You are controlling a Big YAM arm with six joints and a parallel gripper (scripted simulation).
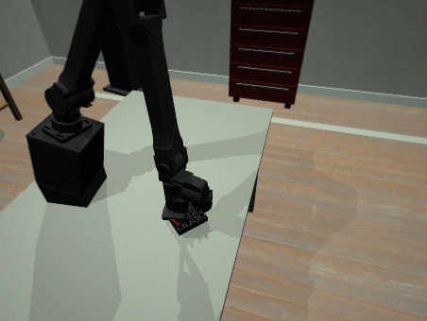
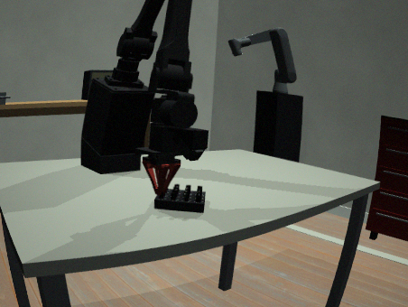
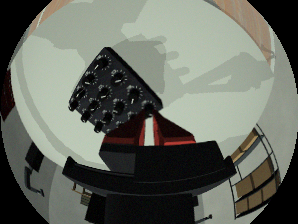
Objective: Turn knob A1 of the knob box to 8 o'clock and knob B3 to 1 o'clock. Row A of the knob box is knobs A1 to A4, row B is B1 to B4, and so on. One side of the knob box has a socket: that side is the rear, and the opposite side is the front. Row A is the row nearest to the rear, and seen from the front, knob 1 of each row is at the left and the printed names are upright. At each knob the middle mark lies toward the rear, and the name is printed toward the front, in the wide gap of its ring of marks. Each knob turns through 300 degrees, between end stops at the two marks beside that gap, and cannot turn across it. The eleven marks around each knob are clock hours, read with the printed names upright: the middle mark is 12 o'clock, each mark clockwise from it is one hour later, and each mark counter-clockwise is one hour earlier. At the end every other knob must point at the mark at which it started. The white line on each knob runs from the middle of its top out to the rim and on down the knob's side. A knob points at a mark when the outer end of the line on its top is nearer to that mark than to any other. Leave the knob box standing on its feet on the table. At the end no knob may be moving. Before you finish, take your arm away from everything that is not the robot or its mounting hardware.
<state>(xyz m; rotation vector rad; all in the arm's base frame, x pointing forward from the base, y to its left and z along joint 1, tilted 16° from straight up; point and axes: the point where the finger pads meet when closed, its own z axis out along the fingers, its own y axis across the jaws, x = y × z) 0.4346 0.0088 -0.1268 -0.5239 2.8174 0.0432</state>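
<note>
From where I stand, the small black knob box point(image 2: 180, 200), a flat slab studded with short round knobs, sits on its feet on the pale grey-green table point(image 2: 280, 181), out toward the table's far side from the arm's square black pedestal point(image 2: 115, 131) and a little back from the table's edge. The long black jointed arm point(image 1: 161, 109) reaches down over the box so that its wrist points nearly straight at it, which makes sense for twisting a knob about its upright axis. The red-fingered gripper point(image 2: 161, 187) comes to a narrow V right at the corner of the box nearest the viewer in the top view, and its fingers point(image 2: 157, 177) are pinched nearly together on something; I judge that to be one of the corner knobs, though I cannot make out the printed name or which row it belongs to. In the wrist view the box runs away from the red fingers diagonally, the other knobs standing free of them, so only the one at the near corner is being gripped. The white lines on the knobs are too small to read, so I cannot say how far either setting has come. A dark red drawer cabinet point(image 1: 270, 49) stands by the wall, well apart from the box.
</note>
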